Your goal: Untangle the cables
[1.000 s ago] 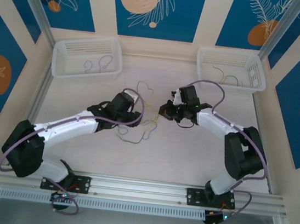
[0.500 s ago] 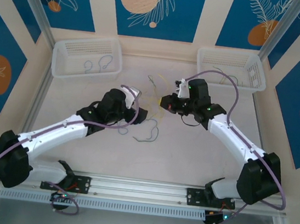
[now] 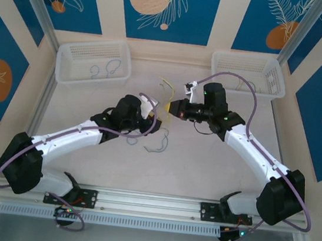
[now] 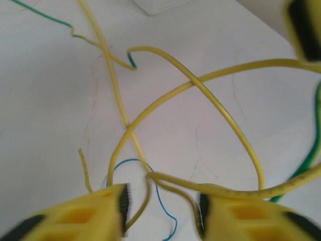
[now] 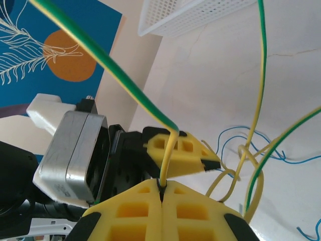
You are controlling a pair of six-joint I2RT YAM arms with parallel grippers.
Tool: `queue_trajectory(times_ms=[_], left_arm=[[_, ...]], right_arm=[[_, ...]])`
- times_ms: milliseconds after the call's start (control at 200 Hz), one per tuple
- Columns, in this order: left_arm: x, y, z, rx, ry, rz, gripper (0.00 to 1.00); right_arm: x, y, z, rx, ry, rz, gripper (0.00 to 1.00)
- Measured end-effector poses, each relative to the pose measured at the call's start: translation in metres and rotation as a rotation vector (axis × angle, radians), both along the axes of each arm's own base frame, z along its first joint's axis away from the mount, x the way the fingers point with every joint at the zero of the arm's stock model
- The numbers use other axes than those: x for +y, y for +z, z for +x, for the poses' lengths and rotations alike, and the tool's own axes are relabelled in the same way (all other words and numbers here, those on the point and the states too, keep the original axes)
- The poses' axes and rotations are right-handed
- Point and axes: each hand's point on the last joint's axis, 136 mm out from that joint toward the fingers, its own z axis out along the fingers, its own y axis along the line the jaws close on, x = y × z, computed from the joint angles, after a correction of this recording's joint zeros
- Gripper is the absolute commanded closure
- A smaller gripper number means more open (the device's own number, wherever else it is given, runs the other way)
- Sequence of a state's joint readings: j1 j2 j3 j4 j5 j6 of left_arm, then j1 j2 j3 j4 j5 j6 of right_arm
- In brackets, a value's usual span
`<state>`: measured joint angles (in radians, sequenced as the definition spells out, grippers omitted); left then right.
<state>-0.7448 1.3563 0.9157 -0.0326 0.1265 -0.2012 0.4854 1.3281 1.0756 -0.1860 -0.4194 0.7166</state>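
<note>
- My right gripper (image 5: pixel 161 187) is clamped tight on the green-and-yellow cable (image 5: pixel 105 63), which rises out of the pads toward the upper left of its wrist view.
- My left gripper (image 4: pixel 160 213) hangs well above the table (image 4: pixel 50 125) with its jaws apart. Yellow strands run through the gap (more than one, which worries me).
- The cables (image 3: pixel 159 141) lie bunched mid-table, between and just beside the two grippers. The yellow cable (image 4: pixel 220 109) loops across itself, and a thin blue cable (image 4: pixel 158 193) lies flat on the table under it.
- I judge the step in hand to be pinning one strand on the left so the right can draw its own strand free.
- To do it well, I want a single strand between the left pads before closing. Then I pull the arms apart slowly, watching that the crossings slide rather than cinch.
</note>
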Motion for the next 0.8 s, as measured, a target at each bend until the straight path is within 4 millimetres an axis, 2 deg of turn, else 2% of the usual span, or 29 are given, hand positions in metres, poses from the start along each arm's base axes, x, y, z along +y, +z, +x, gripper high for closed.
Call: queue_trajectory(times_ms=[115, 240, 375, 480, 630, 800], left_arm=[[-0.005, 0.002, 0.0, 0.001, -0.019, -0.009, 0.93], [-0.007, 0.003, -0.001, -0.007, -0.031, -0.011, 1.0], [-0.006, 0.006, -0.001, -0.015, -0.026, -0.015, 1.0], [-0.003, 0.015, -0.001, -0.046, -0.022, -0.022, 1.0], [0.0, 0.026, -0.002, -0.077, -0.018, -0.031, 1.0], [0.002, 0.025, -0.002, -0.089, -0.016, -0.018, 1.0]], right_arm=[[-0.001, -0.001, 0.001, -0.002, -0.005, -0.005, 1.0], [-0.004, -0.003, 0.004, -0.002, -0.025, -0.02, 1.0], [-0.016, -0.01, 0.011, 0.011, -0.074, -0.062, 1.0], [-0.029, -0.018, 0.019, 0.03, -0.124, -0.094, 1.0], [-0.048, -0.036, 0.034, 0.072, -0.202, -0.139, 1.0], [-0.064, -0.059, 0.039, 0.127, -0.258, -0.17, 1.0]])
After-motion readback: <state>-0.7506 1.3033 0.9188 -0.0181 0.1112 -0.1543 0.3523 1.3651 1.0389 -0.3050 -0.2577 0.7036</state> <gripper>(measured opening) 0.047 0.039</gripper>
